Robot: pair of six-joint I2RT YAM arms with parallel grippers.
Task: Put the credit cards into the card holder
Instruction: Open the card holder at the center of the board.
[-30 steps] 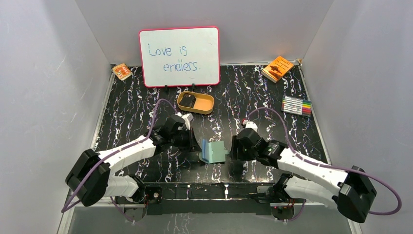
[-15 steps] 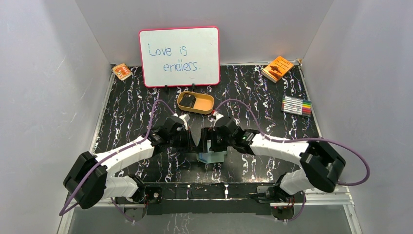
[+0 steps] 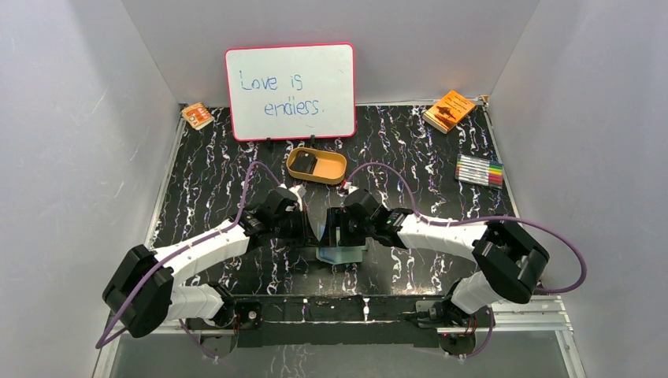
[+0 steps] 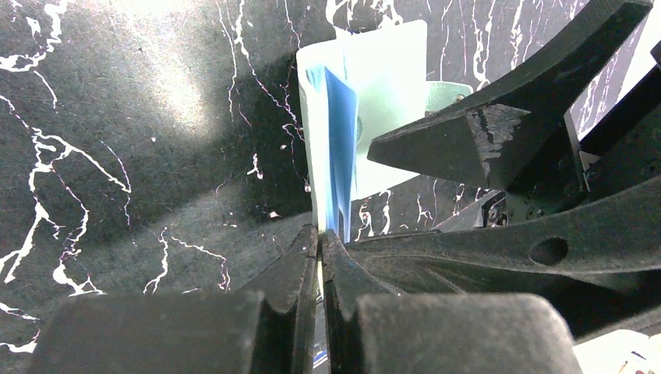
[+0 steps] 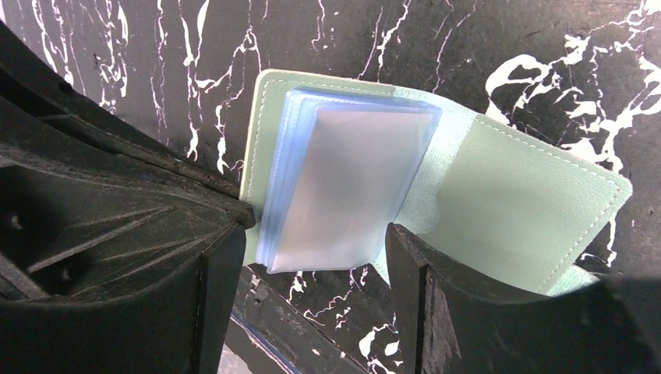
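The sage-green card holder [image 3: 343, 252] stands open on the black marbled table between both arms. My left gripper [image 4: 319, 234] is shut on the edge of one green cover, holding it upright. In the right wrist view the card holder [image 5: 530, 202] shows its pale blue plastic sleeves [image 5: 351, 179] fanned out. My right gripper [image 5: 312, 257] is open, its fingertips on either side of the sleeves' lower edge. Dark credit cards lie in the tan-orange oval tray [image 3: 332, 171] behind the arms.
A whiteboard [image 3: 290, 90] stands at the back centre. An orange booklet [image 3: 449, 110] lies at the back right and a small orange packet [image 3: 197, 116] at the back left. A set of markers [image 3: 480, 170] lies at the right.
My right arm swung left from beside the card holder to right over it, close to the left gripper. The left gripper kept its hold.
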